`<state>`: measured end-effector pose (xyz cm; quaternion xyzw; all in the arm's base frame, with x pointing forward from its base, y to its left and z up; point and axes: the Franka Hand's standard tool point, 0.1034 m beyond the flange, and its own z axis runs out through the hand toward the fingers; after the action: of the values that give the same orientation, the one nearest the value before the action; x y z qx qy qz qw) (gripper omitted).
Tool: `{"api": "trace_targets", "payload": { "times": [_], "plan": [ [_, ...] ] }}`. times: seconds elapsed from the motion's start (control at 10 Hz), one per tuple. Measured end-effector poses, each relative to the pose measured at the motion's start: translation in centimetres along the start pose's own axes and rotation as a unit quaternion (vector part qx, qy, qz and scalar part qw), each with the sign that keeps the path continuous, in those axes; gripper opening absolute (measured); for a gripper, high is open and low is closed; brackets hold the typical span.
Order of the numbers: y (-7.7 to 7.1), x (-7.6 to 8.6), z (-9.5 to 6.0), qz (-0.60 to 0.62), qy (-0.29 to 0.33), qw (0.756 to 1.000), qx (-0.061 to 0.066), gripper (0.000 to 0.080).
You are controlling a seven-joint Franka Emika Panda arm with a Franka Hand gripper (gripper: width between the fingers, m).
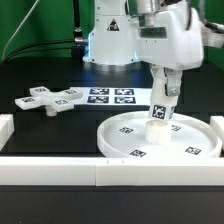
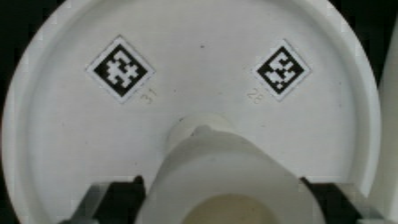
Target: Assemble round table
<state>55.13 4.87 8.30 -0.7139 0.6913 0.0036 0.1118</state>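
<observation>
From my end, the white robot arm (image 1: 165,45) comes down from above on the exterior view's right, wrist pointing down at the black counter (image 1: 40,125). The jaws are pinching the short thick white plastic cylinder leg (image 1: 160,113) from both sides and holding it tilted, its top leaning right, with one tag facing the exterior camera. Its bottom end meets the short white stub on the large white rimmed round plastic disc (image 1: 195,140) roughly mid-disc, though I can't tell if it's actually seated. In the wrist view the leg fills the foreground, with two tags on the disc floor beyond it. The white cross-shaped plastic base (image 1: 50,99) stands on its short stem on the counter, well apart on the exterior view's left, near the marker board (image 1: 110,97).
</observation>
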Motion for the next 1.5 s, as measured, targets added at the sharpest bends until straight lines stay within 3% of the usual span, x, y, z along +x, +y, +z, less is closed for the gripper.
{"api": "trace_targets", "payload": {
  "times": [0.2,0.3,0.4,0.5,0.6,1.0,1.3,1.5],
  "plan": [
    [0.0,0.4,-0.1,0.052,-0.011,0.999,0.006,0.0409],
    [0.0,0.2,0.0,0.051,-0.012,0.999,0.006,0.0501],
    [0.0,0.2,0.0,0.04,-0.012,0.999,0.005,0.0501],
    [0.0,0.2,0.0,0.021,-0.012,1.0,0.006,0.0619],
    [-0.1,0.3,-0.1,-0.012,-0.016,1.0,-0.002,0.0619],
    [-0.3,0.4,-0.2,-0.153,-0.017,0.988,0.001,0.0649],
    [-1.0,0.5,-0.3,-0.342,-0.011,0.939,-0.02,0.0649],
    [-1.3,0.2,-0.4,-0.452,-0.006,0.891,-0.027,0.0649]
  ]
}}
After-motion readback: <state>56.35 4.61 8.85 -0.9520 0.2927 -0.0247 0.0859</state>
